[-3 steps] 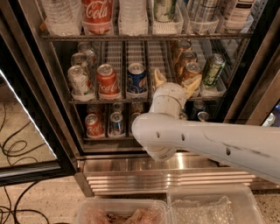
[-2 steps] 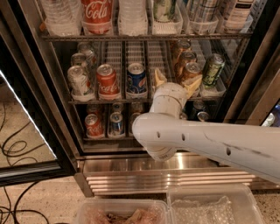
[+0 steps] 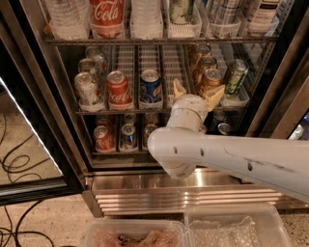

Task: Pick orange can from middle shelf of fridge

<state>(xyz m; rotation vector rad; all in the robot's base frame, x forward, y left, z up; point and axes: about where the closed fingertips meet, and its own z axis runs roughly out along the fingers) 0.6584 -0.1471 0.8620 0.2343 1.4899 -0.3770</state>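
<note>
The fridge [image 3: 44,111] stands open, with a black frame and wire shelves. On the middle shelf [image 3: 120,112], a lane of copper-orange cans runs back at the right; the front orange can [image 3: 210,80] has a silver top. My gripper [image 3: 196,93] is open and empty, held in front of the middle shelf. Its left finger [image 3: 178,89] is before the bare lane tray. Its right finger [image 3: 215,96] overlaps the lower front of the orange can. My white arm [image 3: 227,157] reaches in from the lower right and hides part of the lower shelf.
On the middle shelf also stand a green can [image 3: 235,77], a blue can [image 3: 150,87], a red Coca-Cola can [image 3: 118,89] and silver cans [image 3: 86,89]. Bottles fill the top rack [image 3: 107,14]. Below are the ribbed steel base [image 3: 145,193], clear plastic tubs [image 3: 135,236] and floor cables [image 3: 19,164].
</note>
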